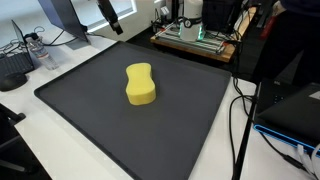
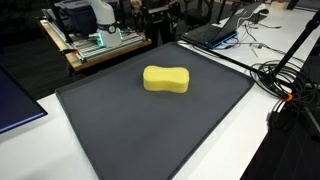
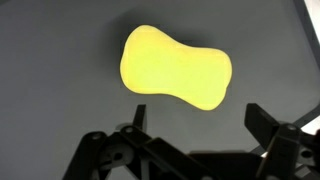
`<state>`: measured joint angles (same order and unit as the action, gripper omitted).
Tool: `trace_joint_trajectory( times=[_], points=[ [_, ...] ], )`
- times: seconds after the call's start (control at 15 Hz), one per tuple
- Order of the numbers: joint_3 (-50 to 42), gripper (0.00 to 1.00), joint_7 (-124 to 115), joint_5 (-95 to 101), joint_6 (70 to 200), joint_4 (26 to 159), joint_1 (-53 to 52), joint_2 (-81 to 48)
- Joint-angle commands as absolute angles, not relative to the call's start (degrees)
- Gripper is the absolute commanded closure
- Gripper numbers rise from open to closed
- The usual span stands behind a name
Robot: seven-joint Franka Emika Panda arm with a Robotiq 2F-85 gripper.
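1. Wrist view: the gripper (image 3: 197,128) hangs over the dark mat (image 3: 60,90) with its jaws spread wide, holding nothing.
2. The yellow sponge (image 3: 176,67) lies flat just beyond the fingertips, touching neither finger.
3. In both exterior views the sponge sits near the middle of the mat, well apart from its edges.
4. In an exterior view, black cables (image 2: 285,85) lie on the white table (image 2: 250,140) beside the mat.

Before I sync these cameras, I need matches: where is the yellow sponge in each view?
In an exterior view: sponge left of centre on the black mat.
In an exterior view: sponge centre, upper half.
Wrist view: sponge upper centre, above the gripper.
Shared landmark: the black mat.
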<state>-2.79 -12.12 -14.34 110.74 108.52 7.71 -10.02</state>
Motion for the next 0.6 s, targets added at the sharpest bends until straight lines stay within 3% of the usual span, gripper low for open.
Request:
trace_joint_trajectory(
  times=[0.0,0.27,0.33,0.53],
  points=[
    [-3.07,0.0,-4.85,-11.93,118.39,121.87,5.77,0.7],
    [-3.22,0.0,5.06,-10.91,124.53,128.12,5.0,5.93],
    [-3.32,0.0,0.54,-11.59,121.29,123.48,4.99,1.94],
    [-3.42,0.0,3.8,-11.47,123.0,126.18,4.89,4.33]
  ],
)
